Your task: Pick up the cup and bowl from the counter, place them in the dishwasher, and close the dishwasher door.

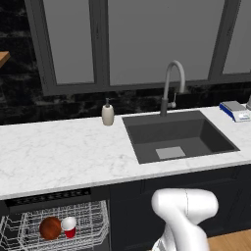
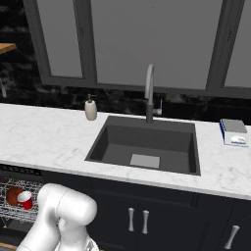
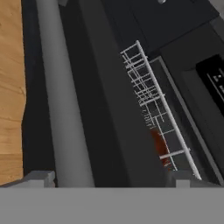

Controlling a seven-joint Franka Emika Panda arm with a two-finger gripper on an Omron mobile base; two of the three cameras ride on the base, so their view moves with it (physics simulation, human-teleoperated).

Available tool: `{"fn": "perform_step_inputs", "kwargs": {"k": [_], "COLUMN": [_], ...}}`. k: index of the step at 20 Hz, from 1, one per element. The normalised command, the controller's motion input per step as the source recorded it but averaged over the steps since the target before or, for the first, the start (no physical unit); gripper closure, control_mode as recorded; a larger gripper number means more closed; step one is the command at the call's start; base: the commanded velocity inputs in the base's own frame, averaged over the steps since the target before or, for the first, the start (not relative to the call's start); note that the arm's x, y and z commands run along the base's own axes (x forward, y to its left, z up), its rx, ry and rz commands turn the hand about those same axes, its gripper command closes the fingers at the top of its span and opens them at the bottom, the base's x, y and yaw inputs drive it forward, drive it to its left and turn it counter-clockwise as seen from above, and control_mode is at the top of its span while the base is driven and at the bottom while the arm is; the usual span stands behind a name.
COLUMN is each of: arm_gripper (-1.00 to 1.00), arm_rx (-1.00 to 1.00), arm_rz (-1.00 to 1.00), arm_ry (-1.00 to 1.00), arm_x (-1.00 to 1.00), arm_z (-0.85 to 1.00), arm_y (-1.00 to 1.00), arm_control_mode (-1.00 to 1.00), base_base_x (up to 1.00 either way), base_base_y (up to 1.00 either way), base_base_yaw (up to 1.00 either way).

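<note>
white marble counter [image 1: 59, 152], faint grey veins, runs the width of the left base view. below its left end the dishwasher [image 1: 49, 198] stands open, dark control strip on top, white wire rack [image 1: 93, 223] pulled out. in the rack the bowl [image 1: 50, 228], reddish-brown and ball-like from this side, sits just beside the cup [image 1: 69, 227], red with a white rim, tipped toward the camera. on the counter: beige soap bottle [image 1: 108, 114] left of the dark sink [image 1: 176, 137], curved grey faucet [image 1: 171, 86] behind the sink, a blue-and-white scale [image 1: 235, 111] at the far right. the white arm [image 1: 184, 215] rises at lower right, in front of the dark cabinets.

right base view: same counter [image 2: 44, 139], sink [image 2: 147, 144] at centre, faucet [image 2: 149, 93], bottle [image 2: 90, 109] to its left, scale [image 2: 234, 132] right. bowl [image 2: 13, 195] and cup [image 2: 25, 199] lie in the rack [image 2: 14, 208] at far left, touching or nearly so. the arm [image 2: 61, 215] partly covers the rack's right side. cabinet fronts with grey pulls [image 2: 137, 220] lie below the sink.

hand view: the door [image 3: 113, 113], a dark flat panel seen edge-on, with its long grey bar handle [image 3: 61, 96] running up the frame. rack [image 3: 153, 105] wires show beyond the door's edge, a reddish patch behind them, too blurred to tell bowl from cup. wood floor [image 3: 11, 87] on the left. gripper [image 3: 111, 178] jaws spread wide, tips at either side of the handle and door, gripping nothing.
</note>
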Motion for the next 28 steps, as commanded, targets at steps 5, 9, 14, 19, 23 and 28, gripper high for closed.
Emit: {"fn": "perform_step_inputs", "kwargs": {"k": [5, 9, 14, 19, 23, 28], "arm_gripper": [-1.00, -1.00, -1.00, -1.00, -1.00, -1.00], "arm_rx": [0.00, 0.00, 0.00, -0.03, -0.03, -0.01], "arm_rz": [-0.26, -0.28, -0.32, -0.40, -0.52, -0.58], "arm_ry": [-0.37, -0.34, -0.31, -0.27, -0.29, -0.31], "arm_x": [0.44, 0.43, 0.37, 0.35, 0.43, 0.52], "arm_z": [-0.07, -0.07, -0.11, -0.13, -0.29, -0.45], "arm_y": [-0.29, -0.12, -0.01, 0.00, 0.00, 0.00], "arm_control_mode": [-1.00, -1.00, -1.00, -1.00, -1.00, -1.00], "base_base_x": [0.00, 0.00, 0.00, 0.00, 0.00, 0.00], "base_base_y": [0.00, 0.00, 0.00, 0.00, 0.00, 0.00], "base_base_yaw": [0.00, 0.00, 0.00, 0.00, 0.00, 0.00]}}
